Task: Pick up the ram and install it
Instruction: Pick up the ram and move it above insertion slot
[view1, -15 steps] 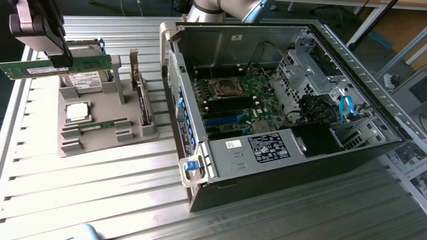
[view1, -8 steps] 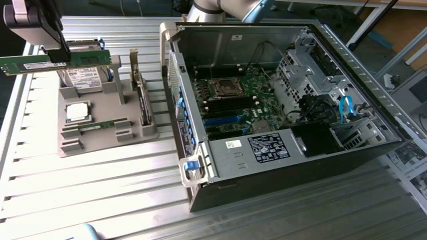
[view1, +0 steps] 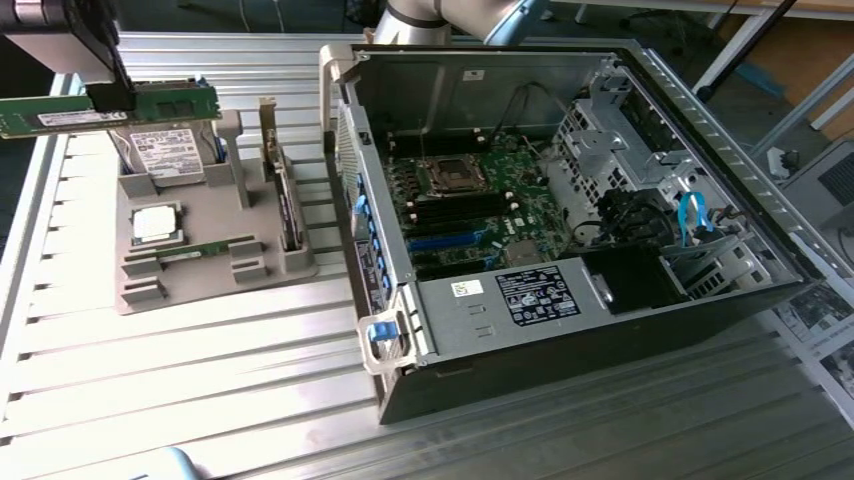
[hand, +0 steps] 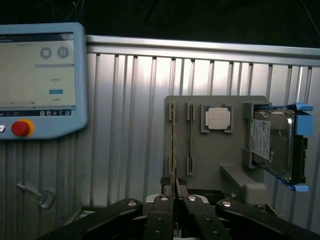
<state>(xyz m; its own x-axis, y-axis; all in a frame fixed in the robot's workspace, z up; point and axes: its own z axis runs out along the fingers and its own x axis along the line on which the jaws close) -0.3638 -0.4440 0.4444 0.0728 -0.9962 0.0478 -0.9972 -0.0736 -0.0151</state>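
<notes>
Surface: ribbed metal table (view1: 200, 350) carrying a grey holder (view1: 214, 285) and an open PC case (view1: 561, 330).
Gripper: gripper (view1: 110, 98) at the exterior view's upper left, above the holder; jaws clamped on the ram. In the wrist view the gripper (hand: 175, 189) pinches the stick near its middle between both fingertips.
Ram: ram (view1: 160, 105) is in the grip, lifted off the holder with its long edge roughly level. It sits well to the exterior view's left of the case. The wrist view shows the ram (hand: 174, 145) edge-on as a thin line.
Holder contents: hard drive (view1: 167, 155) at the far end, just under the held stick; processor (view1: 154, 222) in its square seat; second ram (view1: 200, 250) lying in a slot near the processor.
Case: side open, motherboard (view1: 467, 200) exposed.
Other items: pendant (hand: 40, 80) with a red button lies on the table beside the holder; key (hand: 37, 195) near it.
</notes>
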